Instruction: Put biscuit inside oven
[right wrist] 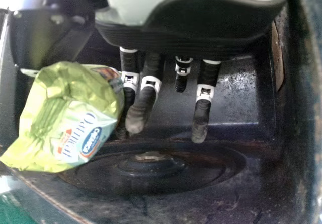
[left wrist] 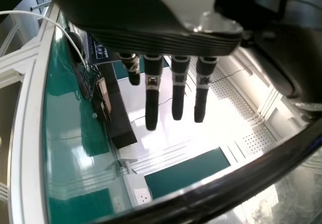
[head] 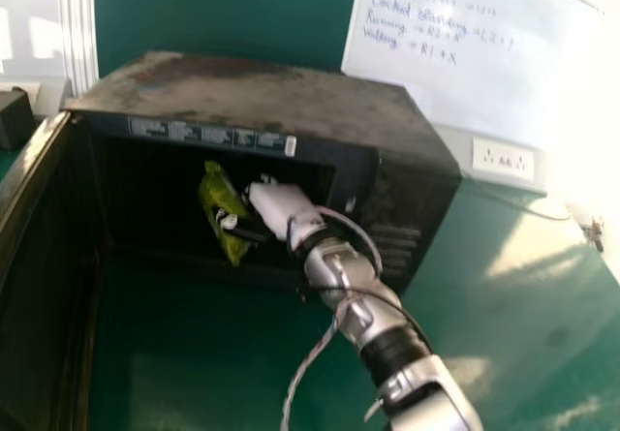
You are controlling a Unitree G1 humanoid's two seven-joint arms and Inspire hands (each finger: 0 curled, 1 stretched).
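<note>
Oven door (head: 39,257) cut off by the head view's left and bottom edges, whiteboard (head: 465,82) by its top.

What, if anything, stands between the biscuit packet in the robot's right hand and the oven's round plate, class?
Nothing visible does. The door stands open on the left; the right hand holds the biscuit packet at the oven's mouth, the round plate inside.

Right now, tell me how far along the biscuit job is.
The oven already has its door open. The right hand holds the biscuit packet at the oven's mouth. What seems left: set it on the round plate inside, let go and withdraw.
</note>
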